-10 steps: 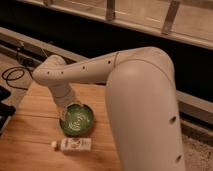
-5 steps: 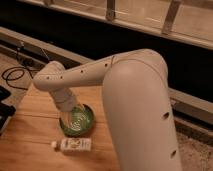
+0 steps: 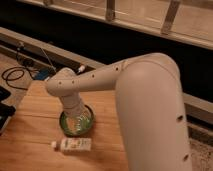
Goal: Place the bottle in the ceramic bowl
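The small whitish bottle [image 3: 74, 145] lies on its side on the wooden table [image 3: 30, 130], white cap to the left, just in front of the bowl. The dark green ceramic bowl [image 3: 76, 123] with a white swirl inside sits behind it. My white arm reaches from the right across the table and bends down over the bowl. The gripper [image 3: 76, 116] hangs above the bowl, mostly hidden by the wrist. It holds nothing that I can see.
A black cable [image 3: 15, 75] coils on the floor at the left, beyond the table's far edge. A dark object [image 3: 4, 117] sits at the table's left edge. A dark wall and a railing run behind the table.
The arm's wrist has moved slightly right and lowered over the bowl. The bottle and the bowl have not moved.
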